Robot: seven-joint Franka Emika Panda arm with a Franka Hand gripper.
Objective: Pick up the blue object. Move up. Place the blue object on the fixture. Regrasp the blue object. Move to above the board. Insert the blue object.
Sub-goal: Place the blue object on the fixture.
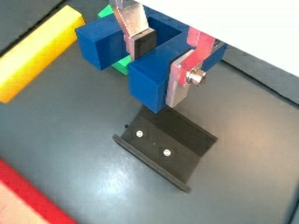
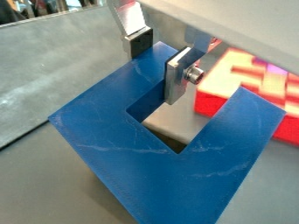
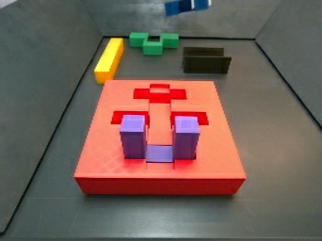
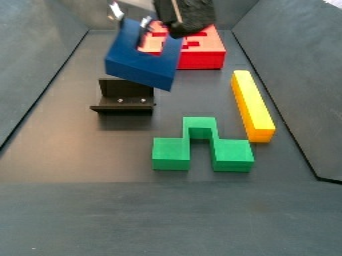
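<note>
One hand shows in both wrist views, its two flat silver fingers closed partway onto one leg of the single dark blue U-shaped plastic block, which it holds lifted clear of the dark bench. In a wrist view one finger sits inside the block's slot and the other presses the outer face of the leg, so the leg is clamped between the dark pads. In a side view the blue block hangs tilted in the air, above and just behind the one black L-profile fixture, not touching it. The same fixture lies directly below the held block in a wrist view, with two pale screw heads on its base plate.

Other pieces, one of each: a large thick red rectangular board with shaped recesses in its top, a lighter purple U-shaped piece seated in the board with its two legs pointing up, a long yellow bar and a green notched block. The yellow bar and green block lie on the bench close together, the bar's end close to a corner of the board. In a side view only a small part of the blue block shows at the upper edge, high above the fixture. The red board also shows beyond the block in a wrist view.
</note>
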